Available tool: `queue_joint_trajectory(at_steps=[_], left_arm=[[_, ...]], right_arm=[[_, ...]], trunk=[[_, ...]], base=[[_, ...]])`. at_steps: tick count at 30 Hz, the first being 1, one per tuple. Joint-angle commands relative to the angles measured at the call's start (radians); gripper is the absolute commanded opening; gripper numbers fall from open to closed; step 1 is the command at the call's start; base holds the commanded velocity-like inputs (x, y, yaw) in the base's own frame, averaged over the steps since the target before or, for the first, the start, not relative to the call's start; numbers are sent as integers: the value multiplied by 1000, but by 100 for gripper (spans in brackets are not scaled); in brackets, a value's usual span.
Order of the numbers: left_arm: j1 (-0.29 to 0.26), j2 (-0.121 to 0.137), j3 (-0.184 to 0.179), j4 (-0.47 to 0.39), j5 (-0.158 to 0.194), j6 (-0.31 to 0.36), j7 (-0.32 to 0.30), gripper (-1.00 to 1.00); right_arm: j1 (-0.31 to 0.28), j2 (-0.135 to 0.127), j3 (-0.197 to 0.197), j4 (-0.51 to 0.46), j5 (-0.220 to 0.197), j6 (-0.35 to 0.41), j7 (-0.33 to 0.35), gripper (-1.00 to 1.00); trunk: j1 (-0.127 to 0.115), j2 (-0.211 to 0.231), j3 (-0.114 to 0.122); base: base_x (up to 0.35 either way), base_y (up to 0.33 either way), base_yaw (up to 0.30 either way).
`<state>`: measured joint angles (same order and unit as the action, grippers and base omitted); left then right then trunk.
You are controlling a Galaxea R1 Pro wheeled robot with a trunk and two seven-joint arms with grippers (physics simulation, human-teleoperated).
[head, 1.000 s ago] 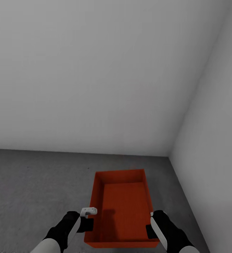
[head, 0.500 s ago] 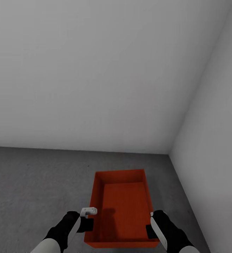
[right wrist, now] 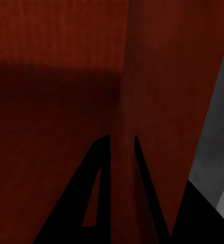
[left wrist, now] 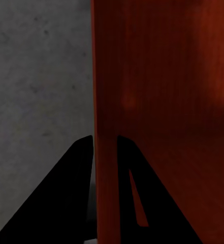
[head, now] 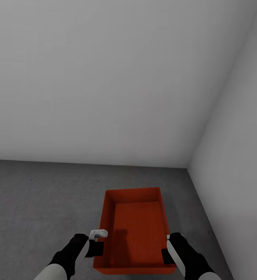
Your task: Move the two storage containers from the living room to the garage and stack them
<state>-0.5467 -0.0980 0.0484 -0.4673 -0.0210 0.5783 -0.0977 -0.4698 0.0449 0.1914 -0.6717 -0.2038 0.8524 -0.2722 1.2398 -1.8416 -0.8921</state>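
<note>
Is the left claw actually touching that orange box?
Touching. In the left wrist view, the left tool has one finger on each side of the storage container's thin wall, pressed against it with no gap.

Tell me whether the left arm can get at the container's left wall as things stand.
Yes, it looks so: the left gripper already straddles the container's left wall, one finger on each side, with nothing in the way.

Smooth matt red-orange container (head: 138,229) held above rough, speckled grey concrete floor (head: 39,202)
</note>
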Motion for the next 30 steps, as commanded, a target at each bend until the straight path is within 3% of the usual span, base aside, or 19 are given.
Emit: queue_joint_trajectory(at_steps=[1, 30], left_arm=[[1, -2, -2, -1, 10, 6, -2, -100], [1, -2, -2, -1, 10, 6, -2, -100]], right_arm=[[-1, 15, 2, -2, -65, -8, -4, -100], [-1, 15, 2, -2, -65, -9, -4, -100]], trunk=[[0, 0, -2], [0, 0, -49]], base=[[0, 0, 0], [0, 0, 0]])
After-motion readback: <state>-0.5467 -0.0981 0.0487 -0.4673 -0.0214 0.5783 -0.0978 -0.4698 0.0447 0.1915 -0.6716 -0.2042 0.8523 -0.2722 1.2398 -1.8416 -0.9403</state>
